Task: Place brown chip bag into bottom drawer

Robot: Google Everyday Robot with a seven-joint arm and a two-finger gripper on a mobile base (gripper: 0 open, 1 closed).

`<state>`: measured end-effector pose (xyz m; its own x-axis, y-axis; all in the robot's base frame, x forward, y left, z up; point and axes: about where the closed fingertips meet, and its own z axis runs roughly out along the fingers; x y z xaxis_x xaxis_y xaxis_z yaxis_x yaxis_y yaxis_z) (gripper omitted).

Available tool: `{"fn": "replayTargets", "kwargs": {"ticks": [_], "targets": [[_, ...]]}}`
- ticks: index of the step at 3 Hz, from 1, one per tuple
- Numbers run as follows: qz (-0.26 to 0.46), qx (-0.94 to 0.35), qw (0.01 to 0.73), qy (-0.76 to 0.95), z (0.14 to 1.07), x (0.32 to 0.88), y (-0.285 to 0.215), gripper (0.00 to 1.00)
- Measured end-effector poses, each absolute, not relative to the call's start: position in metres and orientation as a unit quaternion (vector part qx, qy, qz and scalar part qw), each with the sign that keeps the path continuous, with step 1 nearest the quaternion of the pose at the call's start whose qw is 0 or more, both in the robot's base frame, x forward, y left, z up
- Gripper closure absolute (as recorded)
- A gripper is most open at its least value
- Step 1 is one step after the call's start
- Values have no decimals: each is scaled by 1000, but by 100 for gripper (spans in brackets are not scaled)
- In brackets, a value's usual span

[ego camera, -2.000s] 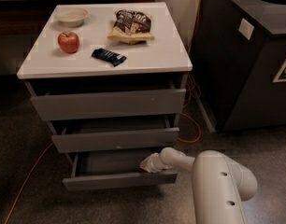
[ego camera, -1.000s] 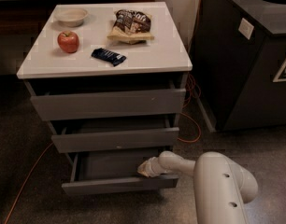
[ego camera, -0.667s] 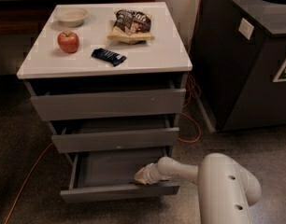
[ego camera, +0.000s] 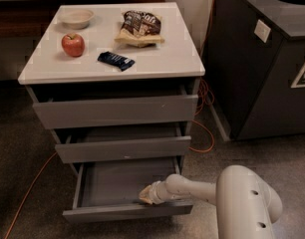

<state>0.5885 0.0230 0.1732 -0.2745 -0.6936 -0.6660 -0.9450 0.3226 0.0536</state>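
The brown chip bag (ego camera: 139, 28) lies on the white cabinet top at the back, right of centre. The bottom drawer (ego camera: 125, 210) is pulled out, and its shallow grey interior (ego camera: 117, 180) shows nothing but the gripper. My gripper (ego camera: 147, 195) is down at the drawer's front right, just behind the front panel, on the end of the white arm (ego camera: 202, 189). It holds nothing that I can see.
A red apple (ego camera: 73, 44), a small white bowl (ego camera: 76, 17) and a dark-blue wrapped bar (ego camera: 115, 60) are on the cabinet top. The two upper drawers stand slightly open. A dark bin cabinet (ego camera: 272, 59) stands to the right. An orange cable (ego camera: 202, 133) runs on the floor.
The bottom drawer has slid further out toward me. My gripper has moved forward and slightly left along with the drawer front.
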Motion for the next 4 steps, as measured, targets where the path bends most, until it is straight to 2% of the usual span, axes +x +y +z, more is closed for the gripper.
{"fn": "replayTargets", "kwargs": {"ticks": [4], "targets": [[252,-547,275,750,204,520,46,100]]}}
